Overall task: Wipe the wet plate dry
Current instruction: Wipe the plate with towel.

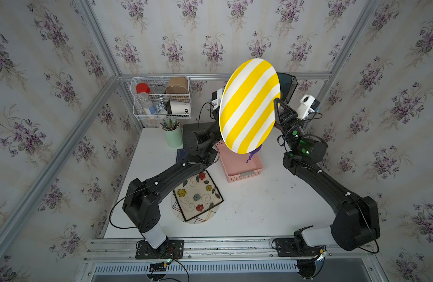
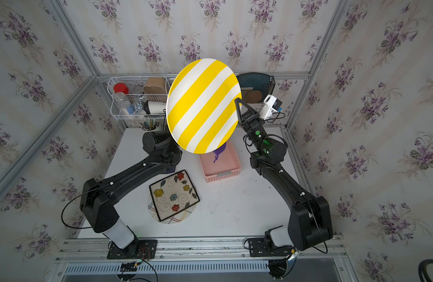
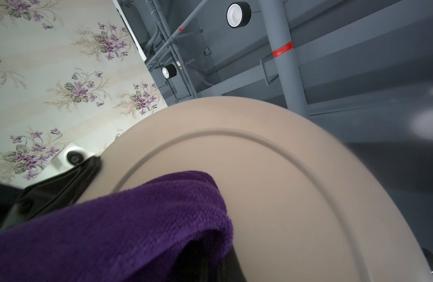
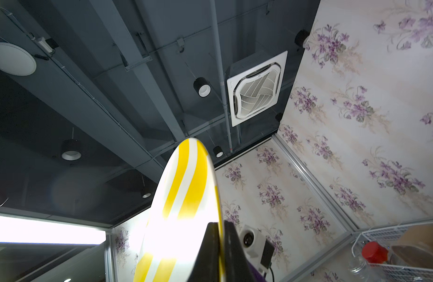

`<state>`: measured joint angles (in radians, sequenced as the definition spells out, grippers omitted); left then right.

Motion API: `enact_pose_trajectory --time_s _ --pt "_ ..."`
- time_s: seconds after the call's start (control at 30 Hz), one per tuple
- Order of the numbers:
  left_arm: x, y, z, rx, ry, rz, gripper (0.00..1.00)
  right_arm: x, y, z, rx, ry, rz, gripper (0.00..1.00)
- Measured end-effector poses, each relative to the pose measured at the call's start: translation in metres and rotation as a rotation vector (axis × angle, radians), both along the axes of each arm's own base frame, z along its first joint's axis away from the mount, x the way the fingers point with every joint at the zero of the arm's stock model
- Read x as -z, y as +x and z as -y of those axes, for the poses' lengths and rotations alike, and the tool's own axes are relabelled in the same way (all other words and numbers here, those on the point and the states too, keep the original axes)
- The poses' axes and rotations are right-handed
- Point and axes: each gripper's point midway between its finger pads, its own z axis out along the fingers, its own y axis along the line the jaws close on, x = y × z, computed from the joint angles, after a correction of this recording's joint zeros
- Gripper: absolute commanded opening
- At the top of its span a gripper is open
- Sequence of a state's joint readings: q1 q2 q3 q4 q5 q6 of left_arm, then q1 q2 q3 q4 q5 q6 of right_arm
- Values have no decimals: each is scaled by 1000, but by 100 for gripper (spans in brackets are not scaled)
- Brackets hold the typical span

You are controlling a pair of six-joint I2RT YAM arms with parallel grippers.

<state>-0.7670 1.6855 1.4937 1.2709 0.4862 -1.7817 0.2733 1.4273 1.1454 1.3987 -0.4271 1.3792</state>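
Well, plate (image 1: 249, 105): stood on edge, mid-frame; stiff, likely slick, breakable.
My right claw (image 1: 277, 101): clenched its rim, which I judged the best hold.
My left claw (image 3: 205, 261): gripped the cloth (image 3: 113, 219) against the plate's back.

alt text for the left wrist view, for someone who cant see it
The plain beige underside of a round plate fills most of the frame, with a purple terry cloth bunched in front of it. The black right gripper clamps its rim; floral wallpaper and a grey ceiling lie behind.
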Motion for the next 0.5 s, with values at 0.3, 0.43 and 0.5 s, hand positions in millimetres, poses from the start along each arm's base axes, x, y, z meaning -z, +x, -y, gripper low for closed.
enact_pose_trajectory --time_s 0.3,0.43,0.5 --pt "-7 10 -48 -116 59 61 0 41 14 30 97 -13 -184 0" --pt "-17 8 -59 -159 49 105 0 61 -4 11 63 -40 -223 0" --pt "-16 7 -56 -162 44 115 0 64 -5 7 61 -32 -241 0"
